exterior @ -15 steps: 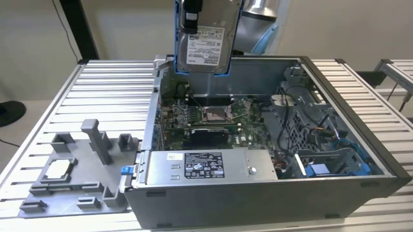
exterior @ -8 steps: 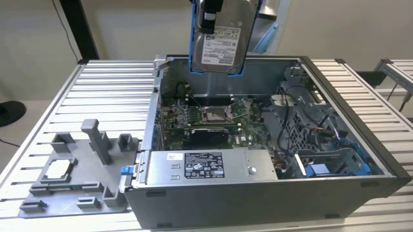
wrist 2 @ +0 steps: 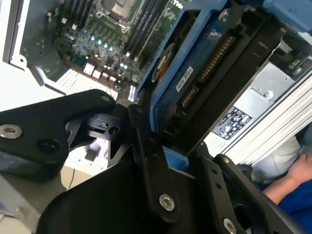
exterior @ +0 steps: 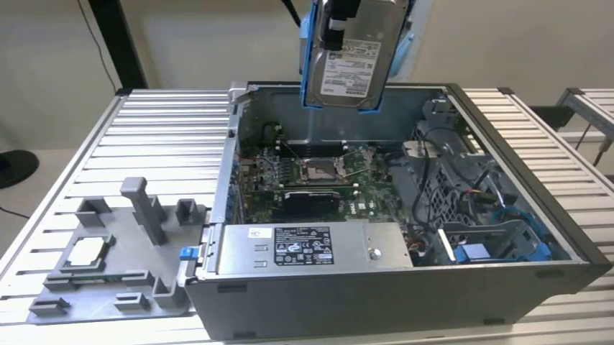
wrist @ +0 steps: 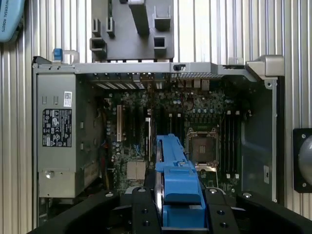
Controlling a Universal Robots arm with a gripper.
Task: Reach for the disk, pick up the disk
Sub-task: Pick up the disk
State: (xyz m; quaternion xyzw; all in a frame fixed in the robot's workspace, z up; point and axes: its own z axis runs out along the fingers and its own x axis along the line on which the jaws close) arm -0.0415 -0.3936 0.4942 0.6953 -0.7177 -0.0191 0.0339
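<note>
While the black fingers (wrist: 144, 214) clamp shut on either side of its blue frame, the disk (exterior: 347, 61) hangs upright, clear above the open computer case (exterior: 384, 302). Beneath it lies the motherboard (exterior: 287, 176), with the grey power supply box (exterior: 307, 248) along the near wall. A grey plastic fixture (exterior: 144, 205) rests on the slatted tabletop (exterior: 163, 136), beside the case at the exterior view's left.

silver metal disk (exterior: 357, 61), glossy blue plastic frame (exterior: 307, 72), matt black pincer (wrist: 178, 209), ribbed metal table (exterior: 163, 129)
</note>
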